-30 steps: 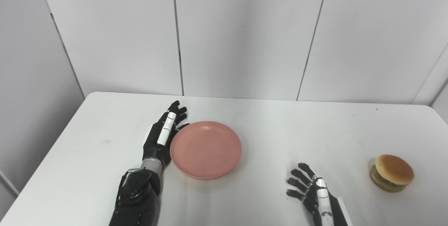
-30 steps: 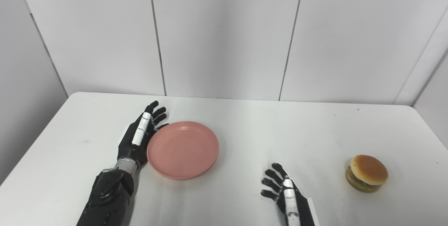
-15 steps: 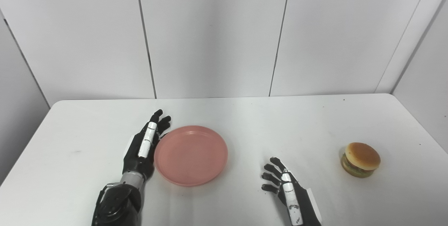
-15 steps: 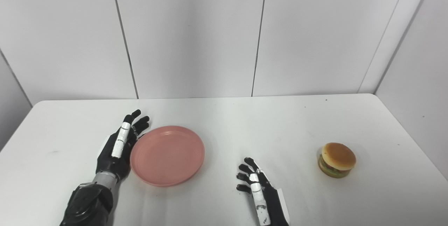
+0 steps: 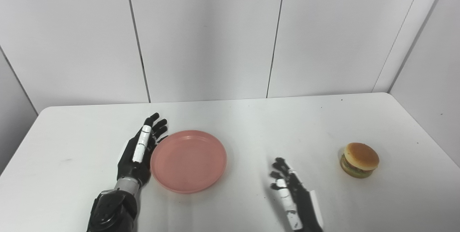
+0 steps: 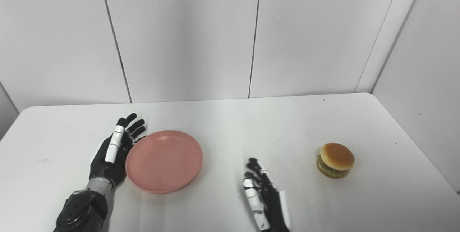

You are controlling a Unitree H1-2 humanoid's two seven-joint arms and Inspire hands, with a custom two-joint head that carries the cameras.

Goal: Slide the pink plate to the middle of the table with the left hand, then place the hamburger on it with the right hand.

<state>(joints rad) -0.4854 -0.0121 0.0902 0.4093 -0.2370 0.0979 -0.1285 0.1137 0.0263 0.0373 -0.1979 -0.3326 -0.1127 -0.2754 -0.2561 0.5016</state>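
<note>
The pink plate (image 5: 188, 160) lies flat on the white table (image 5: 251, 127), left of centre. My left hand (image 5: 138, 151) stands on edge against the plate's left rim, fingers straight and apart, holding nothing. The hamburger (image 5: 359, 160) sits by itself at the right side of the table. My right hand (image 5: 293, 190) is low near the front edge, between plate and hamburger, fingers spread and empty, well short of the hamburger.
White wall panels rise behind the table's far edge. The table's right edge runs close past the hamburger (image 6: 336, 160), with a grey wall beyond it. Bare tabletop lies between the plate (image 6: 164, 160) and the hamburger.
The camera has swung to the right, so the whole scene sits further left. The left hand stays against the plate's rim. The right hand has turned and edged up from the front edge.
</note>
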